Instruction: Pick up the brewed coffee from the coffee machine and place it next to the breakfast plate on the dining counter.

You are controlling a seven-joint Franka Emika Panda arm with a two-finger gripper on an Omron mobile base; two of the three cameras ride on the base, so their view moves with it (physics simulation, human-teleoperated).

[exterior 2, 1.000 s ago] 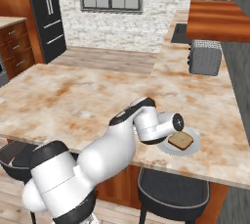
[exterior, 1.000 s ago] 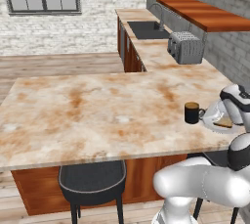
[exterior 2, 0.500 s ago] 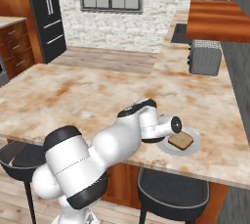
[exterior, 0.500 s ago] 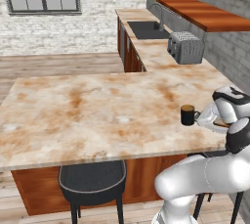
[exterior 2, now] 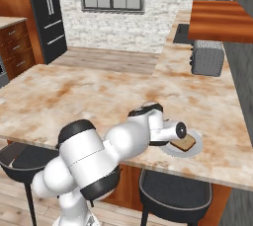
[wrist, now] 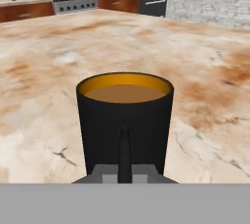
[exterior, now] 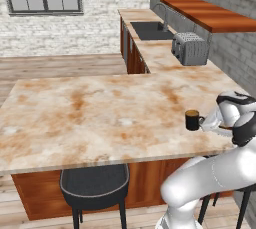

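Observation:
The brewed coffee (exterior: pixel 192 120), a black mug with brown liquid at its rim, stands low on the dining counter (exterior: pixel 100 113) near its right front corner. In the hand view the mug (wrist: pixel 125 120) is close up, its handle facing me between the fingers. My gripper (exterior: pixel 204 122) is shut on that handle (wrist: pixel 125 171). The breakfast plate (exterior 2: pixel 193 147), white with brown toast (exterior 2: pixel 184 143), lies just right of my hand in the right base view. My arm hides the mug there. The coffee machine is out of view.
A chrome toaster (exterior: pixel 190 49) stands on the back counter in front of a sink (exterior: pixel 150 29), under a wooden shelf (exterior: pixel 210 13). Black stools (exterior: pixel 95 185) (exterior 2: pixel 173 190) stand at the counter's front edge. The marble stretches bare to the left of the mug.
The mug has come a little left and down toward the counter top with my gripper on it. Over the last half second it has barely moved.

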